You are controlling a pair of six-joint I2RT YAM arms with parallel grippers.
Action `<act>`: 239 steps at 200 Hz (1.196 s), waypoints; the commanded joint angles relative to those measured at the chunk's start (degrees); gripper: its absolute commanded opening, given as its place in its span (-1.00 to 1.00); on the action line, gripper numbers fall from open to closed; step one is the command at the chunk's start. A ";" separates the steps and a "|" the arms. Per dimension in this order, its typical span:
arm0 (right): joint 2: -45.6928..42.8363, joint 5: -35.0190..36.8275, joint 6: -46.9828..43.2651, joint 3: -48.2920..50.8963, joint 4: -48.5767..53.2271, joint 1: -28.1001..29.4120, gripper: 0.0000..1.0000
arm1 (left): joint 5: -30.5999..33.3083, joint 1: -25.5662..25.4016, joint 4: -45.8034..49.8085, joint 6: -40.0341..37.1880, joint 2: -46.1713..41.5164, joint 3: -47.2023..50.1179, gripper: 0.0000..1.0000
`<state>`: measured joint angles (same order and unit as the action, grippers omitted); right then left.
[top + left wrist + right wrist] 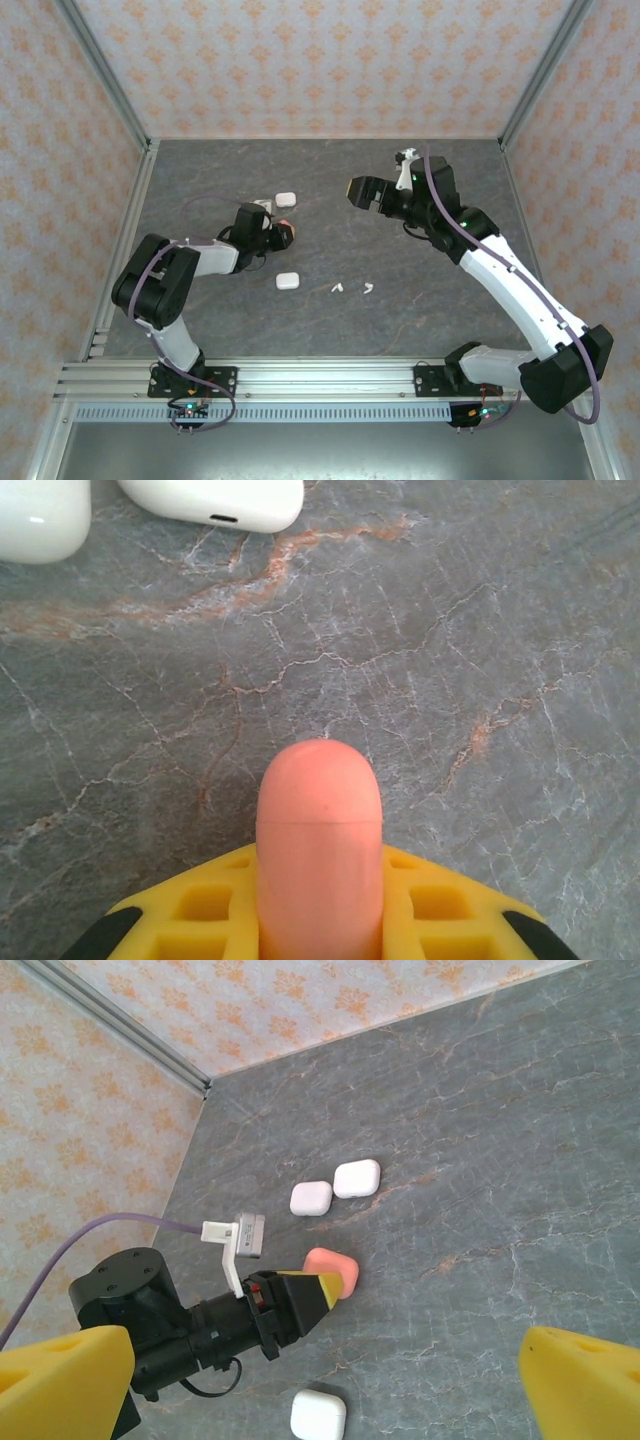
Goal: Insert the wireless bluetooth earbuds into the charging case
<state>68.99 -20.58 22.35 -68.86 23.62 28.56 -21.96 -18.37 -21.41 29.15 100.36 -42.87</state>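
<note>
Bases: left arm and right arm are both bolted to a metal rail along the near edge of the table.
Left arm: folded up tight, with its elbow close to the left wall and its forearm reaching right toward mid-table.
Left gripper: clenched on a coral case. Its yellow fingers press the case from both sides.
Coral case: the lid is down, with a seam line across the body. The rounded end sticks out past the fingers. From where I stand I cannot tell whether it rests on the table or hangs just over it.
Pale case: just beyond the left gripper, lid closed, lying flat.
White case: right beside the pale case, also closed.
Near case: white and closed. It lies alone on the near side of the left gripper, apart from it.
Earbuds: two white ones, the first to the right of the near case and the second a little further right. They lie loose on the table between the arms, not touching each other and outside every case.
Right gripper: released, with the yellow fingers spread wide and nothing between them. It faces left toward the cases, well apart from the earbuds.
Right arm: stretched from its base at near right up across the right half of the table, with a purple cable looped along it.
Table: dark grey stone look with rusty veins.
</note>
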 commanded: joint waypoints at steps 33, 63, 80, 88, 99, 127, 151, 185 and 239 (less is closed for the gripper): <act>0.42 -1.34 -0.81 0.20 1.50 -0.11 0.98 | 2.20 0.27 -2.47 1.17 1.01 -1.34 -0.05; 2.52 -0.75 -4.67 -0.13 5.38 -0.07 0.98 | 4.42 0.35 -0.10 -0.55 -1.58 -0.89 0.13; 3.84 -0.31 -7.26 0.27 6.97 0.48 0.98 | 6.14 0.53 1.43 -1.48 -4.10 -0.38 0.20; 4.45 0.21 -8.70 0.56 7.32 1.16 0.98 | 6.96 0.70 2.40 -1.88 -5.44 -0.17 0.23; 5.47 1.38 -11.03 1.01 7.58 2.72 0.98 | 7.82 1.16 3.68 -2.40 -7.36 0.00 0.26; 10.72 4.99 -17.87 0.17 9.19 8.02 0.98 | 9.29 2.16 7.33 -3.62 -13.28 0.04 0.32; 17.86 7.60 -24.12 -3.95 12.62 13.16 0.98 | 11.03 3.00 10.67 -4.44 -19.16 -0.16 0.39; 27.13 8.21 -31.49 -9.73 14.52 18.83 0.99 | 13.56 6.01 14.43 -3.76 -27.84 0.68 0.56; 38.65 6.16 -37.82 -14.91 11.28 24.61 0.81 | 12.93 15.26 20.98 -1.80 -40.44 3.89 0.77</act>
<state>103.94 -14.70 -10.52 -81.03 35.64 51.44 -10.15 -6.79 -6.09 26.20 64.73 -41.04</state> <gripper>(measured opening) 0.924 0.865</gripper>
